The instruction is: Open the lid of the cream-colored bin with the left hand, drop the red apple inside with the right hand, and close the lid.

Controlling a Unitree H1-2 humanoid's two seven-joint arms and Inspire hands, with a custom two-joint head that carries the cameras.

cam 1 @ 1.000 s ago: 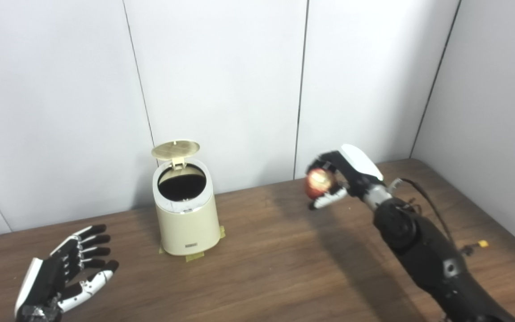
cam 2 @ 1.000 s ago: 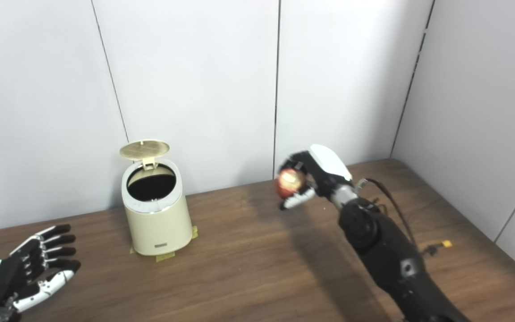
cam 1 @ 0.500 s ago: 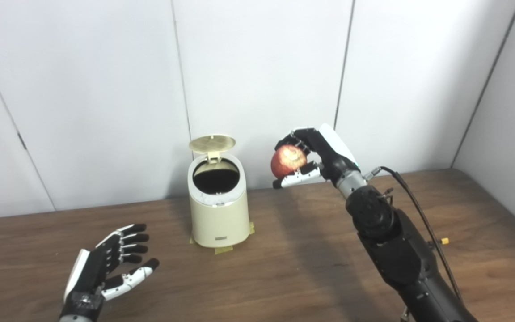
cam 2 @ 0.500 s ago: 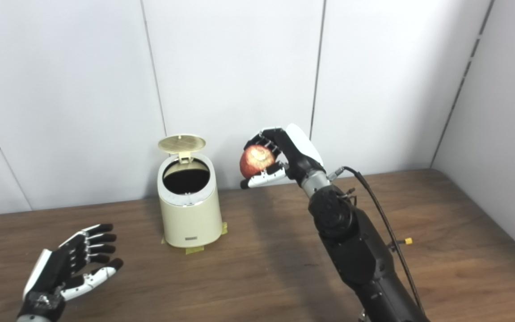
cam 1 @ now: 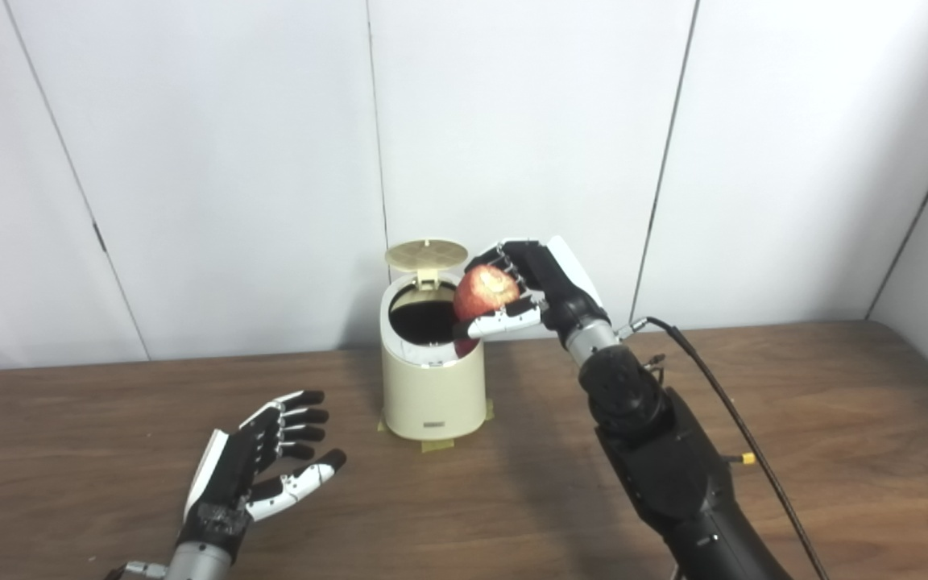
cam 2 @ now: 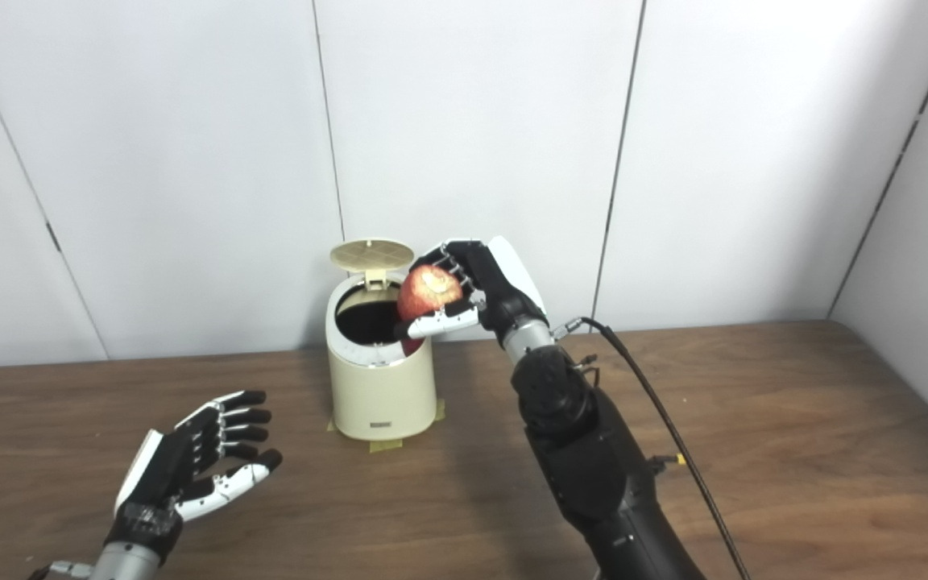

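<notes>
One right hand raised, gripping apple, left hand splayed

A laboratory or robot test bay, not a lived-in room. The backdrop is a run of plain white wall panels separated by thin dark vertical seams, turning a corner at the right. In front stands a bare dark brown wood-grain surface. A small cream-coloured cylindrical plastic bin is fixed to the surface with strips of yellowish tape at its base, marking a set position. A loose black cable with a small yellow connector runs exposed along the black robot arm.
</notes>
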